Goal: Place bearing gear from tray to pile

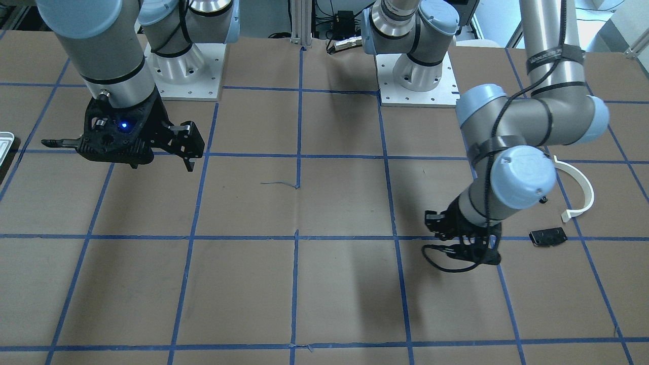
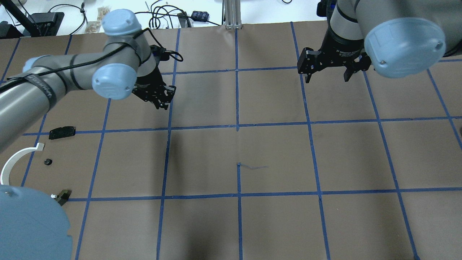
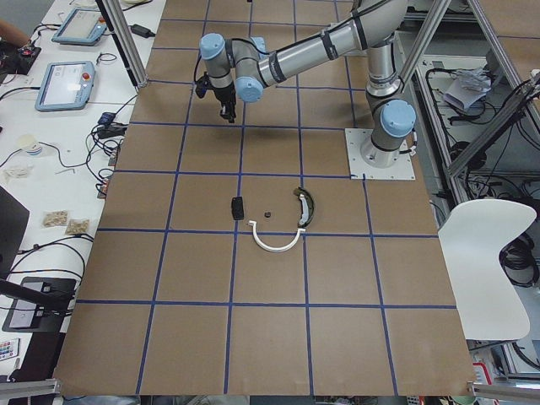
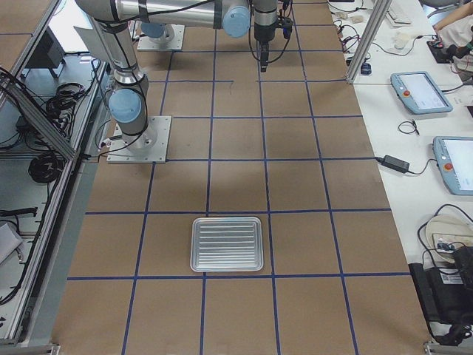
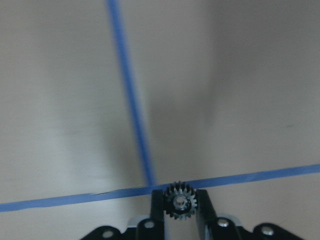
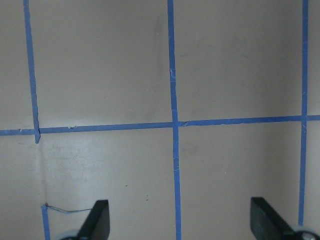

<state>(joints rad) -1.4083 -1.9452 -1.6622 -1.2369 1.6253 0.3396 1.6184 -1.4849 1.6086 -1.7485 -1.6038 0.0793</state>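
My left gripper [image 2: 158,99] is shut on a small black toothed bearing gear [image 5: 180,202], which sits between the fingertips above a crossing of blue tape lines. It hovers to the right of the pile and farther from the robot. The pile holds a white arc strip [image 2: 14,160], a flat black plate [image 2: 62,132], an olive-and-black piece [image 2: 64,195] and a small dark round part [image 2: 47,161]. The silvery tray [image 4: 227,244] lies at the table's right end and looks empty. My right gripper [image 2: 326,74] is open and empty.
The table is brown paper marked with a blue tape grid. The two arm bases [image 1: 418,83] stand at the robot's edge. The left arm's elbow [image 1: 525,177] hangs beside the white arc strip [image 1: 578,190] in the front view. The tray's corner [image 1: 5,142] shows at that view's left edge.
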